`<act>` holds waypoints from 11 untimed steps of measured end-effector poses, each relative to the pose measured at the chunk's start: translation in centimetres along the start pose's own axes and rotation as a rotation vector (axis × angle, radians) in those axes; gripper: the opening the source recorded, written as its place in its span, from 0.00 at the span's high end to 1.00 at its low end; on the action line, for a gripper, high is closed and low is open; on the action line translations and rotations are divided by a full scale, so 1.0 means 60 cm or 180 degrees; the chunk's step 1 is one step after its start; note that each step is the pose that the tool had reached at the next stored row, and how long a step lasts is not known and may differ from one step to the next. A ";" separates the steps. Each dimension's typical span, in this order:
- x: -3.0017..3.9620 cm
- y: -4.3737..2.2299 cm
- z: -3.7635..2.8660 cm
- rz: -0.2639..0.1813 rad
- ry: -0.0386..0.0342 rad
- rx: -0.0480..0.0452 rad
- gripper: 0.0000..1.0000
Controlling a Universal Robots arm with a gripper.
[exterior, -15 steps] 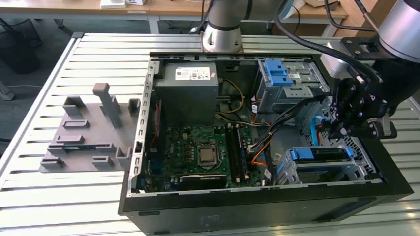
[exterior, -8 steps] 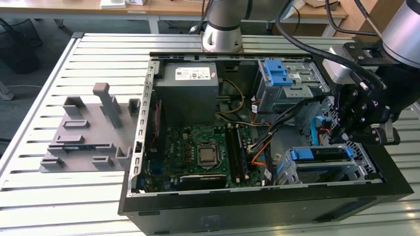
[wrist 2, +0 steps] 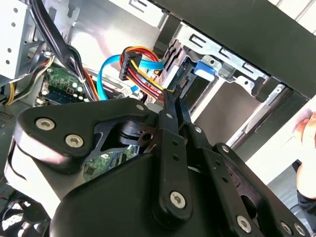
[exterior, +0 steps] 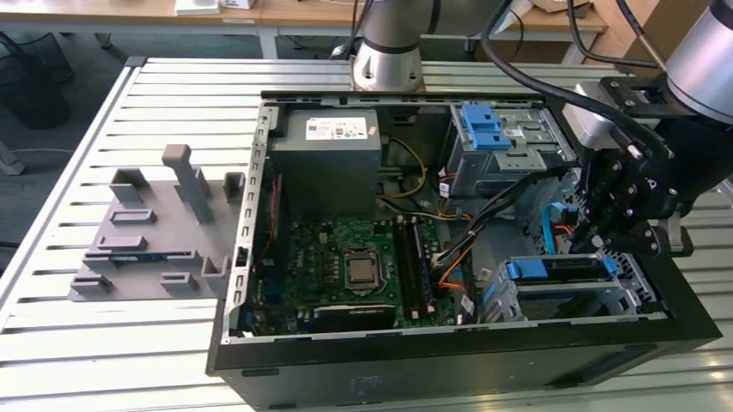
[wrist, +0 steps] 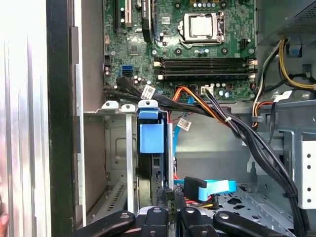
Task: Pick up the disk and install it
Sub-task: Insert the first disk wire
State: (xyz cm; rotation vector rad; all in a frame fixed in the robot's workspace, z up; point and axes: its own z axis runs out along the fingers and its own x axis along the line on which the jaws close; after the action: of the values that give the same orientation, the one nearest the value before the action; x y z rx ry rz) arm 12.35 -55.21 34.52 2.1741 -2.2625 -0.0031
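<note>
Tool [exterior: 619,243], fingers narrow, stands at the lower right of the exterior view directly above the disk [exterior: 558,269], seated edge-up in its drive cage [exterior: 641,296]; contact unclear.

Black linkage tool [wrist 2: 175,106], silver screws; grey arm [exterior: 396,39].

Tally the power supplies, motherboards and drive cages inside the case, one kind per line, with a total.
Power supply: 1
Motherboard: 2 fewer than 3, so 1
Drive cages: 2, upper and lower
Total: 4
</note>
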 end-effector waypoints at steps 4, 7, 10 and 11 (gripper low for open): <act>0.005 -0.003 0.004 0.0008 0.0001 -0.0003 0.84; 0.007 -0.005 0.008 0.0014 0.0002 -0.0007 0.84; 0.008 -0.007 0.009 0.0030 0.0000 -0.0012 0.84; 0.008 -0.007 0.009 0.0040 0.0001 -0.0014 0.84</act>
State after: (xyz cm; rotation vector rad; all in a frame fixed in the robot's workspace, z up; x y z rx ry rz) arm 12.76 -55.70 33.96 2.1574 -2.2738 -0.0079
